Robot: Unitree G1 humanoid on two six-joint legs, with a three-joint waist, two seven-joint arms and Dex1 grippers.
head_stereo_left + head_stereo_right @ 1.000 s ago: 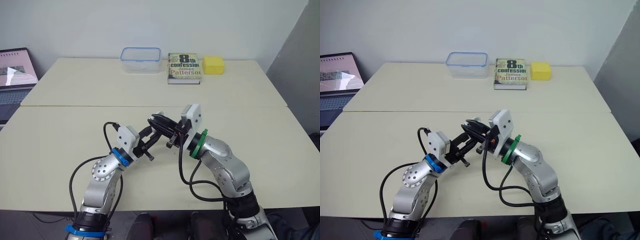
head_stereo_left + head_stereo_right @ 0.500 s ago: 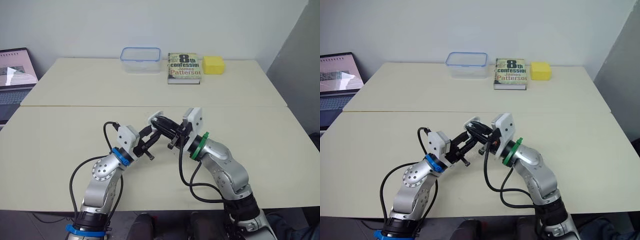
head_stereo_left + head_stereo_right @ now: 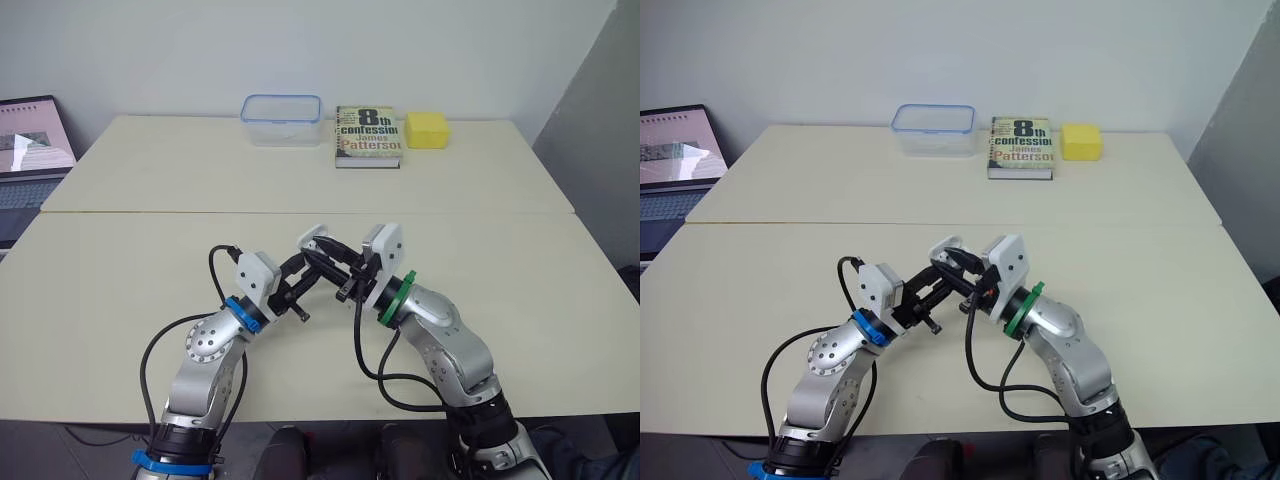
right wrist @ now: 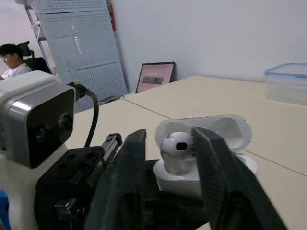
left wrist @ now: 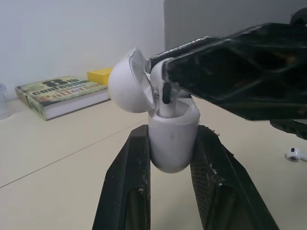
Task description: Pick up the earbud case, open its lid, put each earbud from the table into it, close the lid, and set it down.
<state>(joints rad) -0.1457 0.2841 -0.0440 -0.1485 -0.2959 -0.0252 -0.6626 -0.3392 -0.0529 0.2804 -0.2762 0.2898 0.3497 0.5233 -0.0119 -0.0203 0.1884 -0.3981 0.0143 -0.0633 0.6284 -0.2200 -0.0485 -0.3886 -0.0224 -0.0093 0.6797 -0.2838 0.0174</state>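
Earbud case (image 5: 172, 148) stands upright, clamped in left tool (image 5: 171, 132) (lid open); right tool (image 4: 169, 136), opening, has let go of an earbud (image 4: 175, 143), its stem already in the case

Glossy plastic earbud case (image 5: 172, 141).

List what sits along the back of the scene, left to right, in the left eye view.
laptop → clear plastic container → book → yellow block
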